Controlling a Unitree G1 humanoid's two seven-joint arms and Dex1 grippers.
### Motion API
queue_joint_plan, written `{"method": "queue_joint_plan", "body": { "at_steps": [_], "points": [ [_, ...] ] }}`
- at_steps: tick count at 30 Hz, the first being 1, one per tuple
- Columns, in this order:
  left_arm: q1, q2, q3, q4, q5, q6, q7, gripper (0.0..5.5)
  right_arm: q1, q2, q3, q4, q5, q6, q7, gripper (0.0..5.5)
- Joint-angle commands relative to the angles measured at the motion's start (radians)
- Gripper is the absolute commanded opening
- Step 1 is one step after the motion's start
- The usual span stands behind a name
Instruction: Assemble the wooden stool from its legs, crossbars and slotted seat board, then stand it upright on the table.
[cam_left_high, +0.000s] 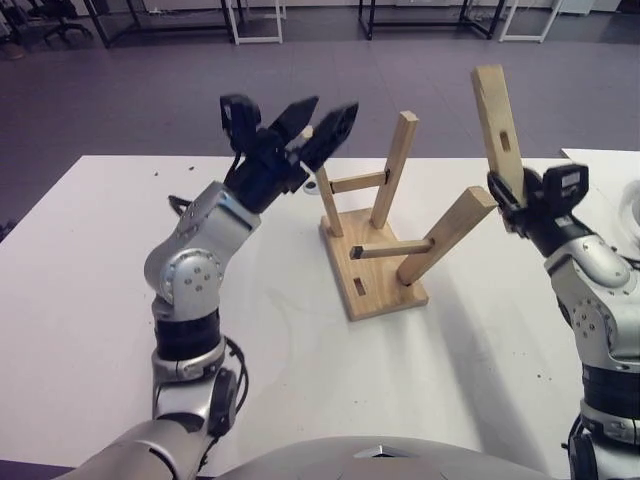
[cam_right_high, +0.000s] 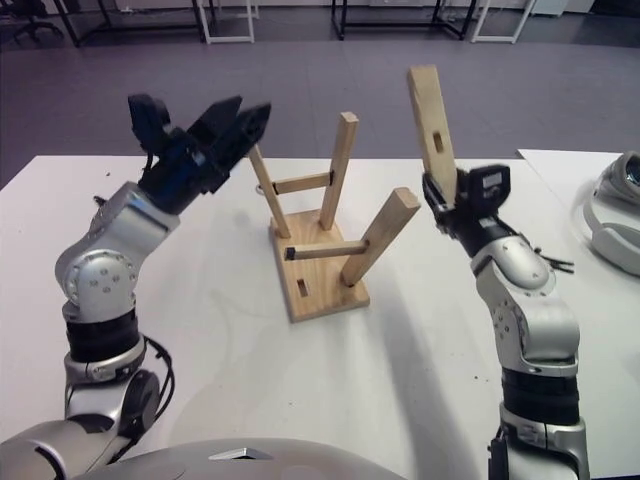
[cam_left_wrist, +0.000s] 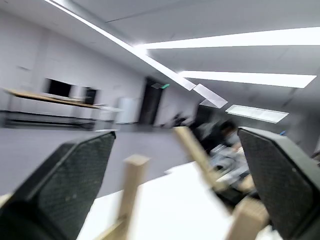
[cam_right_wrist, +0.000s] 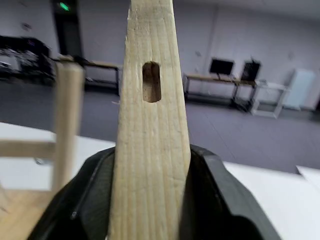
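Left gripper (cam_left_high: 334, 104): fingers spread wide, nothing pinched. It hangs above the table (cam_left_high: 100, 280) at the stool's back-left. We see the top of the rear-left leg (cam_left_high: 326, 205) between the two fingers. The left wrist view is blurred, so we can't tell whether either pad touches the wood.

Right gripper (cam_left_high: 508, 192): pressed onto a loose leg (cam_left_high: 497, 115), pinching it near its lower end. We read that leg as close to upright with a slight lean. It is held in the air to the right of the stool. The right wrist view shows an oval slot (cam_right_wrist: 151, 81) in the leg's face, above the fingers (cam_right_wrist: 95, 200).

Seat board (cam_left_high: 382, 296): flat on the table between the two arms, with a rectangular slot (cam_left_high: 358, 287) open near its front-left. Three legs stand in it.
- The rear-left leg and the rear-right leg (cam_left_high: 393, 170) rise from the far end, joined by a short crossbar (cam_left_high: 358, 182).
- We see a third leg (cam_left_high: 445, 235) seated front-right and tilted well out to the right. Its top is close beside the right gripper; we can't tell whether they touch.
- A second crossbar (cam_left_high: 390, 250) runs left from that tilted leg over the board, its free end joined to nothing.

Further out: a white object (cam_right_high: 615, 215) at the right edge, on a neighbouring surface.
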Motion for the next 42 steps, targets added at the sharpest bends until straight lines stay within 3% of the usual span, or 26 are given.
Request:
{"method": "queue_joint_plan", "body": {
  "at_steps": [1, 3, 14, 23, 25, 30, 33, 38, 42],
  "points": [
    [-0.202, -0.027, 0.079, 0.072, -0.332, 0.049, 0.180, 4.51, -0.277, -0.095, 0.137, -0.160, -0.047, -0.068, 0.178, 2.06],
    [-0.243, -0.015, 0.079, 0.084, -0.386, 0.049, 0.213, 4.51, -0.337, -0.094, 0.167, -0.161, -0.050, -0.076, 0.225, 2.06],
    [-0.254, 0.064, 0.075, 0.108, -0.335, -0.024, 0.191, 2.66, -0.328, -0.063, 0.195, -0.146, -0.104, -0.115, 0.277, 2.06],
    [-0.226, 0.057, 0.047, 0.109, -0.266, -0.061, 0.179, 1.13, -0.337, -0.007, 0.235, -0.179, -0.147, -0.102, 0.254, 2.06],
    [-0.227, 0.052, 0.049, 0.110, -0.275, -0.060, 0.182, 1.03, -0.335, 0.001, 0.242, -0.180, -0.167, -0.101, 0.242, 2.06],
    [-0.251, 0.064, 0.099, 0.141, -0.303, -0.078, 0.217, 1.03, -0.341, 0.047, 0.242, -0.182, -0.180, -0.074, 0.204, 3.24],
    [-0.234, 0.105, 0.149, 0.151, -0.335, -0.070, 0.233, 1.03, -0.344, 0.093, 0.173, -0.208, -0.117, -0.019, 0.148, 3.78],
    [-0.092, 0.227, 0.241, 0.117, -0.359, -0.035, 0.258, 1.03, -0.348, 0.132, -0.068, -0.209, 0.053, 0.085, 0.011, 3.81],
    [-0.037, 0.271, 0.270, 0.100, -0.385, -0.031, 0.276, 1.03, -0.344, 0.133, -0.136, -0.234, 0.141, 0.143, -0.058, 3.81]
  ]
}}
